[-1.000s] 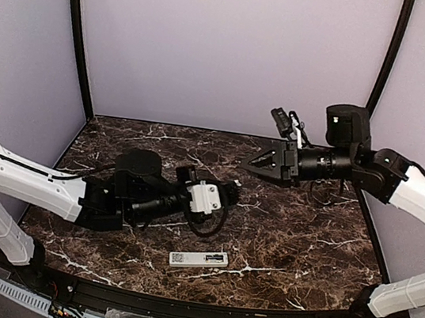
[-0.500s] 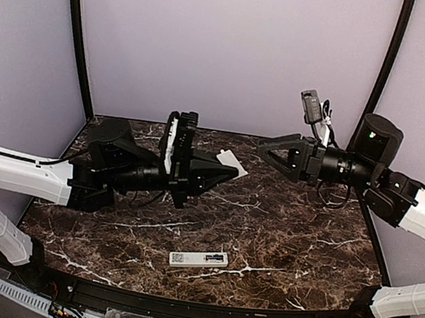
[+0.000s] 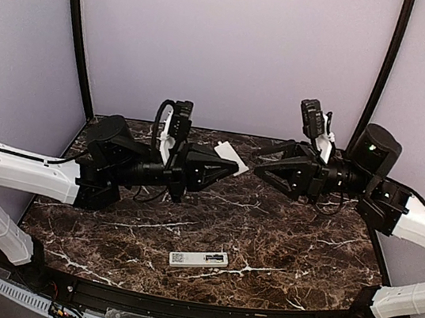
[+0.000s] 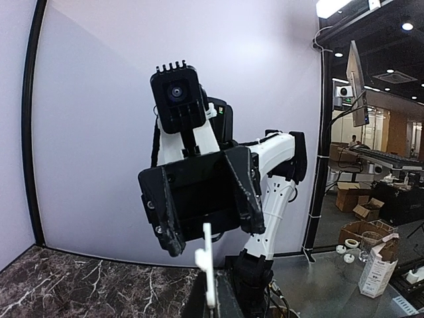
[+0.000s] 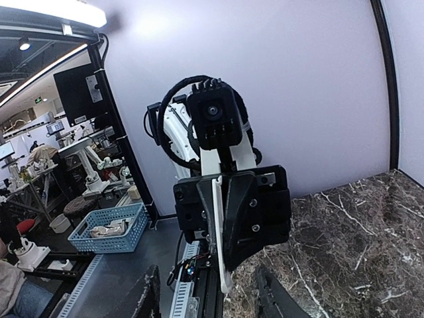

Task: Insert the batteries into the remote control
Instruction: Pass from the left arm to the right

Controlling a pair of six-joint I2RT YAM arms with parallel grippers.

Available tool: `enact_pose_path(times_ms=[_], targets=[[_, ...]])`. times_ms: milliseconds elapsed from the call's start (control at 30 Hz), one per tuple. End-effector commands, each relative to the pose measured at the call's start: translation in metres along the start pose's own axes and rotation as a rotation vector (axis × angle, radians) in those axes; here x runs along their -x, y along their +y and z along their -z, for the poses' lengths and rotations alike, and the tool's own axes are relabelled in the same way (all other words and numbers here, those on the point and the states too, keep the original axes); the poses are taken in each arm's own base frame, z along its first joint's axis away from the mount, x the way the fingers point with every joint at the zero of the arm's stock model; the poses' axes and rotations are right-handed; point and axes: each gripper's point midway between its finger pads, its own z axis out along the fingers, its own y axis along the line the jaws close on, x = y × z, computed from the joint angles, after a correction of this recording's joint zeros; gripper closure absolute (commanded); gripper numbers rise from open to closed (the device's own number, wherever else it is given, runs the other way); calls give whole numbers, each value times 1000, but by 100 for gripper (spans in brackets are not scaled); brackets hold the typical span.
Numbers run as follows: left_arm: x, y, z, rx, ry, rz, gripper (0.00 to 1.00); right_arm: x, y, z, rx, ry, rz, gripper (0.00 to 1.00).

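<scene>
White and slim, the rectangular plastic remote control lies flat on the near part of the dark brown, white-veined marble-pattern desk, about midway between left and right; its long side runs left to right, with a pale label at its left end and a darker patch towards its right end; nothing touches it, and both arms are well apart from it, over the far half of the desk.

The left gripper reaches in from the left and points right, its jaws closed on a thin white flat plastic panel; in the top view the panel sticks out past the jaw tips as a small tilted rectangle; in the left wrist view it shows edge-on as a narrow upright white strip, and the right wrist view shows the same narrow edge against the black body of the left gripper.

The right gripper comes in from the right and points left, straight at the left one; its jaws stand apart with nothing between them; its tips are just beside the panel, and I cannot tell whether they touch it.
</scene>
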Motion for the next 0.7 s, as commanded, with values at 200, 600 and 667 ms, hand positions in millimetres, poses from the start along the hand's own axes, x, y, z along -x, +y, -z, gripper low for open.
enact_pose_path(times_ms=[200,600,667], targets=[[14,-7,-1,-46,-49,4,100,-12,-3,-11,3,7,21,75],[9,-6,-2,-45,-40,6,100,-19,-8,-11,-23,18,0,90],[7,-5,-2,-40,-33,7,100,-17,-9,-12,-26,15,0,90]])
